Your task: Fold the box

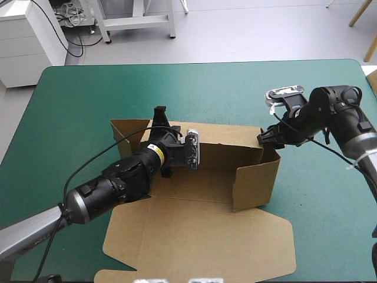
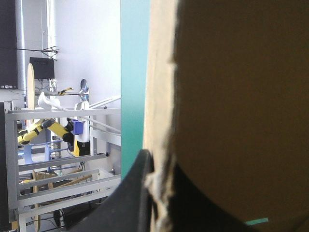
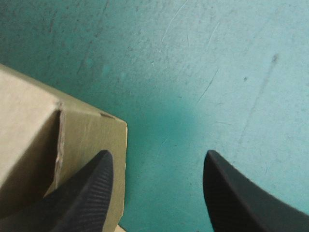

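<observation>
Left gripper (image 1: 159, 115) is clamping the far wall of the brown box (image 1: 200, 177), sitting mid-way on the table (image 1: 88, 88); my right gripper (image 3: 158, 155) is hanging spread by its far-right corner. I'm judging the board stiff, light, best pinched at edges.

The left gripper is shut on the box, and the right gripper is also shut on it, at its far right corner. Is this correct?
Not quite: the right gripper is open. The right wrist view shows its fingers standing apart beside that corner of the box. The left gripper is shut on it.
</observation>
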`<state>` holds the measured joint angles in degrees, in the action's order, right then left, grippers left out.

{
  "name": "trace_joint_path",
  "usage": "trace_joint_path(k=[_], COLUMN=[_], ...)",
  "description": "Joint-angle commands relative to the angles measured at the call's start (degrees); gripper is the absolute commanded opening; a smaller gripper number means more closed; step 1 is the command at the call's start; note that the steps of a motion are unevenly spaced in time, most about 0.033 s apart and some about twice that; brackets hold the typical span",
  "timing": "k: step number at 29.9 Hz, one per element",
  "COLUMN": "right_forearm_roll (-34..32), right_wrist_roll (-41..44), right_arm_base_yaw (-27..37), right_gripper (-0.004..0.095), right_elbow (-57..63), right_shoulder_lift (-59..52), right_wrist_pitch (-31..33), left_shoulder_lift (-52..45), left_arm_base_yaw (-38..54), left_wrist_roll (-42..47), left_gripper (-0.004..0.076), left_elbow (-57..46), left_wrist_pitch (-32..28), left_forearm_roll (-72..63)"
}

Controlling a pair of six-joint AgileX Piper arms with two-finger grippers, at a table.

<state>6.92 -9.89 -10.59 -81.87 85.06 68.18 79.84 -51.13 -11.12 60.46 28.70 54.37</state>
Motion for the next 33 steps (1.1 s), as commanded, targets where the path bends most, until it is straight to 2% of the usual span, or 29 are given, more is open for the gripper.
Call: trace_joint_path(k=[1,7,16,23,28,33], right_forearm_roll=[2.3,5.0,9.8,17.3,18.4,19.0], right_wrist_roll=[-0.5,-2.8,-9.4,-15.4,-16.5,-16.6], right_arm_base_yaw=[0.4,0.4,0.4,0.4,0.4,0.4], right_gripper=[0.051,0.051,0.0509,0.051,0.0508,0.0506], right_elbow=[0.8,5.6,14.5,18.8,19.7,20.0], right_shoulder_lift=[-5.1,-10.6,-16.6,-17.7,-19.4,-21.3], right_wrist_pitch=[-1.2,-1.5,-5.3,-4.9,-3.1,-7.6], left_shoulder_lift=[-1.5,-1.5,-1.4,-0.8,-0.8,-0.8], left_arm_base_yaw=[-0.5,-0.5,-0.5,-0.5,-0.5,-0.5], left_wrist_roll=[1.0,1.0,1.0,1.0,1.0,0.9], left_gripper=[-0.0008,-0.0008,-0.0008,-0.0008,-0.0008,-0.0008], left_elbow=[0.9,0.9,0.9,0.9,0.9,0.9], left_wrist_pitch=[-0.4,-0.9,-1.7,-2.0,-1.9,-2.0], left_forearm_roll=[-1.0,-1.3,-1.8,-1.9,-2.0,-4.0])
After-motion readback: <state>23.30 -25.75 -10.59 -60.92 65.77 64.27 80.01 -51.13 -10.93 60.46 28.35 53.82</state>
